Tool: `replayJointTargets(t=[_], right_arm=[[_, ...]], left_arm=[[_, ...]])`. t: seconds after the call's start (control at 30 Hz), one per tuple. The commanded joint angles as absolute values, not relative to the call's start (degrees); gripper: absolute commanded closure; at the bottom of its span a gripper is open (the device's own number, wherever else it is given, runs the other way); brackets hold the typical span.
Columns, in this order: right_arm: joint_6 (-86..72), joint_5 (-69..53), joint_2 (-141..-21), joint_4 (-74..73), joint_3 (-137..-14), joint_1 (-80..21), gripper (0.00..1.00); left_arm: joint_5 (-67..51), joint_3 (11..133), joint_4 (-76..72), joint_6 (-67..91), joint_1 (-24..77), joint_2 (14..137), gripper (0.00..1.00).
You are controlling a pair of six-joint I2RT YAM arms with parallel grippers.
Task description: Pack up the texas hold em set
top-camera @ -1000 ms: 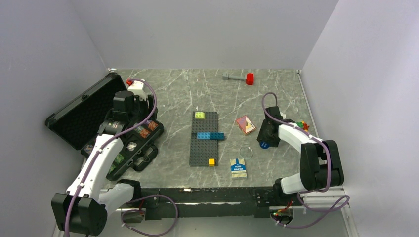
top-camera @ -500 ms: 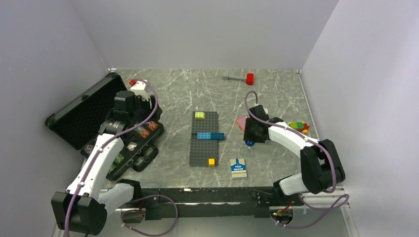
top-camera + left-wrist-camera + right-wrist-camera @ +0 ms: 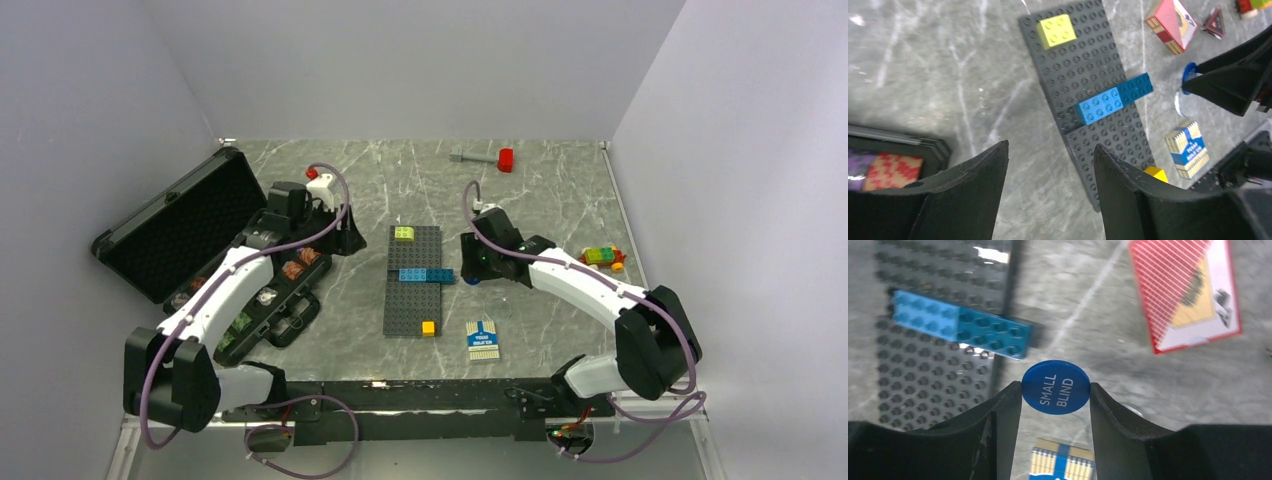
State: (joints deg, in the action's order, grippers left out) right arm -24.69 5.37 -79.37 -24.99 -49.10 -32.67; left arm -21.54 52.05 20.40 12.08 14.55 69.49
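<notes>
1. Black case (image 3: 165, 232) lies open at the tabletop's left edge, with its foam-lined lid tilted back. The slots in its tray hold reddish, green and purple chips (image 3: 296, 266).
2. Blue button (image 3: 1055, 386), marked SMALL BLIND, is clamped edge to edge between the fingers of the right gripper (image 3: 1054, 391). It is just off the right edge of the dark grey baseplate (image 3: 412, 290).
3. Pink card pack (image 3: 1188, 295) lies to the right of the button. The red-triangle button (image 3: 1215, 22) is just beyond that pack. Blue-white pack (image 3: 483, 340) lies towards the near edge.
4. Left gripper (image 3: 1050, 150): jaws apart with nothing between them, over bare tabletop between case and baseplate.
5. Change from a second ago:
   - The right gripper was right of the pink pack and now sits left of it, at the baseplate.
   - The left gripper was over the case tray and has swung out towards the centre.
   - The blue-white pack, baseplate and hammer (image 3: 485, 157) have not moved.
</notes>
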Motion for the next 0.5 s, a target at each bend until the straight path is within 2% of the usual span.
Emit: replayJointTargets(t=[0.0,0.47], right_arm=[[-21.61,3.55,-78.45,-18.46,-52.34,-37.87,0.59],[-15.37,1.82,-77.67,-5.23,-51.16,-50.08,0.58]], left_arm=[[-30.75,53.59,17.25,15.27,15.78,72.65,0.32],[-47.21,52.73,10.1,23.71,18.02,82.88,0.32]])
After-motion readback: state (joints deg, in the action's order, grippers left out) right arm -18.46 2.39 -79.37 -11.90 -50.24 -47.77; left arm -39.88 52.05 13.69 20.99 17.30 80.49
